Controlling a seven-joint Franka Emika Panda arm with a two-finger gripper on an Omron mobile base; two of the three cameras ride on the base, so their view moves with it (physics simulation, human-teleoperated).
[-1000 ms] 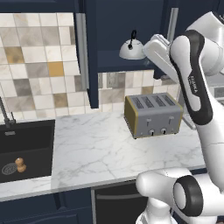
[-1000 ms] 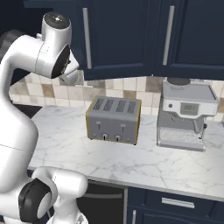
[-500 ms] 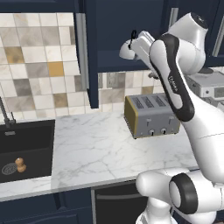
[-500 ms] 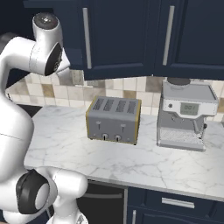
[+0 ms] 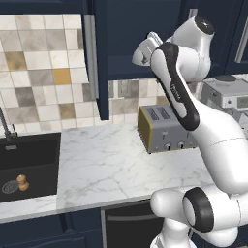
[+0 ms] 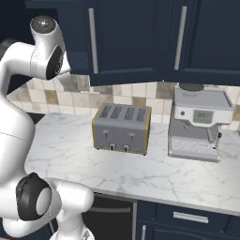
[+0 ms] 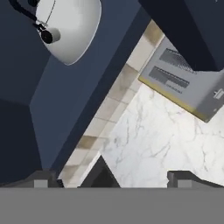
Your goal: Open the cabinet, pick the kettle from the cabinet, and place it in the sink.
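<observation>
Navy cabinet (image 5: pixel 133 36): door swung open | kettle (image 7: pixel 70 28): on its shelf, ungrasped | tool (image 7: pixel 111 177): released, jaws wide, raised toward the kettle, seemingly lining up a grasp | sink (image 5: pixel 29 164): far left of tabletop (image 5: pixel 106 164), waiting
</observation>
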